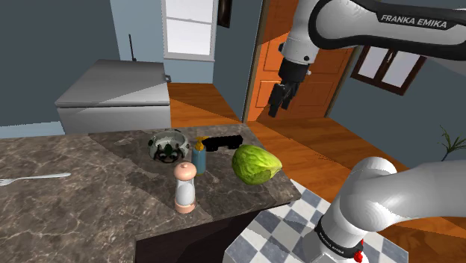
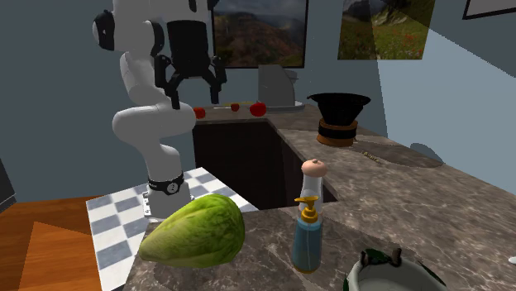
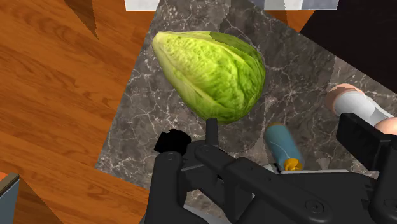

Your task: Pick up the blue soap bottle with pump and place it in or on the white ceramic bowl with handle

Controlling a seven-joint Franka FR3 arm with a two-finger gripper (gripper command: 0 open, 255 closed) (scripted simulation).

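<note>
The blue soap bottle (image 1: 199, 157) with a yellow pump stands upright on the dark marble counter (image 1: 82, 202). Right beside it, toward the shoulder view's left, sits the white bowl (image 1: 167, 144) with dark green figures on its rim. In the second exterior view the bottle (image 2: 308, 240) is near the counter's front corner, with the bowl (image 2: 389, 274) at the lower right. My gripper (image 1: 282, 97) hangs open and empty high above the floor, well up and to the shoulder view's right of the bottle. In the second exterior view the gripper (image 2: 192, 83) has its fingers spread. The wrist view looks down on the bottle (image 3: 283, 146).
A green cabbage (image 1: 255, 164) lies on the counter corner next to the bottle. A pale shaker (image 1: 184, 187) stands just in front of the bottle. A black object (image 1: 222, 142) lies behind it, and a fork (image 1: 33, 178) far left. A black pot (image 2: 339, 116) stands further along the counter.
</note>
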